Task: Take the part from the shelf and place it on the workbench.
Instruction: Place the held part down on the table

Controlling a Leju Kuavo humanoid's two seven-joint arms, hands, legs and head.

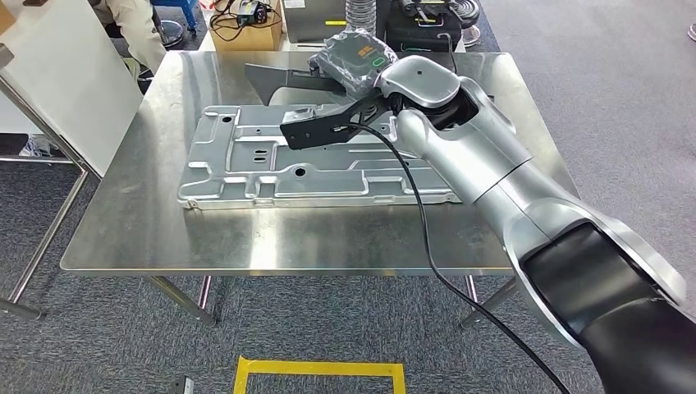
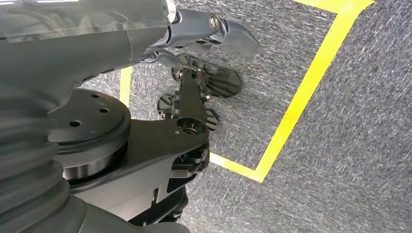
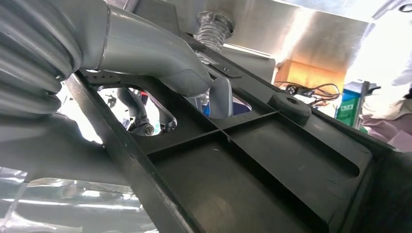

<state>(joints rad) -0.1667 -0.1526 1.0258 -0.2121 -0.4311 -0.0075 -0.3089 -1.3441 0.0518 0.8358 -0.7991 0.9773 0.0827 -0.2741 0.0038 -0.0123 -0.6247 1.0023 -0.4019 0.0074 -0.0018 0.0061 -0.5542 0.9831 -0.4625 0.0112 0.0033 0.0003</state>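
Right hand [image 3: 160, 63] clamped on black ribbed plastic part [image 3: 252, 160] above bench [image 1: 123, 222]; looks light, stiff. Hold by rib edge. Left hand [image 2: 204, 63] hangs, fingers apart.

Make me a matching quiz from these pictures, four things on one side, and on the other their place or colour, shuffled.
Things:
1. black part
2. silver metal panel
3. cardboard box
4. tape outline

Descriptions:
A. yellow, on the carpet in front of the workbench
B. lying flat on the workbench
C. held by the right robot hand
D. brown, beyond the workbench's far edge

Pairs: 1-C, 2-B, 3-D, 4-A
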